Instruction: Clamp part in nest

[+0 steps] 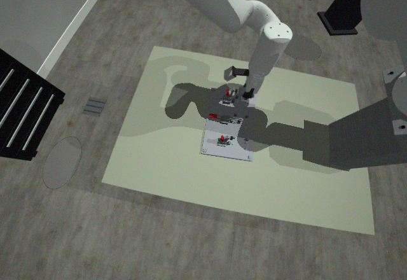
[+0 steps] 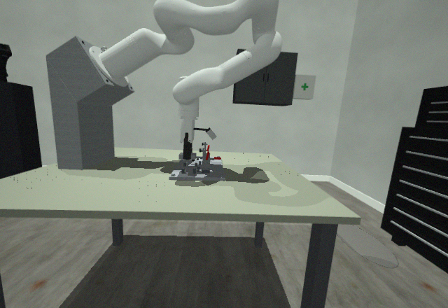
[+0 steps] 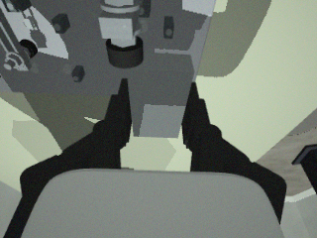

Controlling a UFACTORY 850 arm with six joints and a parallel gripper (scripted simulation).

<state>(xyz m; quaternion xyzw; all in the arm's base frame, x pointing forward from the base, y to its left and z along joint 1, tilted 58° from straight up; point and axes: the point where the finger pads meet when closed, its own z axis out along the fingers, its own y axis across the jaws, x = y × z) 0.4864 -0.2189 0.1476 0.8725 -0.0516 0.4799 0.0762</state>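
My gripper [image 3: 158,93] is shut on the grey block part [image 3: 160,96]; its black fingers press on the part's two sides. It holds the part over the far end of the grey fixture plate [image 1: 228,128], which also shows in the wrist view [image 3: 99,74]. In the top view the gripper [image 1: 247,95] stands beside the far nest's clamp, whose red handle [image 1: 228,91] is upright. The middle clamp's red handle [image 1: 212,115] lies flat to the left. The near clamp's red handle [image 1: 222,137] is upright. Small dark pads [image 3: 77,72] and a dark round post [image 3: 124,52] lie just ahead of the part. I cannot tell whether the part touches the plate.
The fixture sits mid-table on a pale green top [image 1: 236,145]. The arm's grey pedestal [image 2: 81,106] stands at one table edge. A black drawer cabinet [image 2: 419,174] and a wall cabinet [image 2: 265,78] stand off the table.
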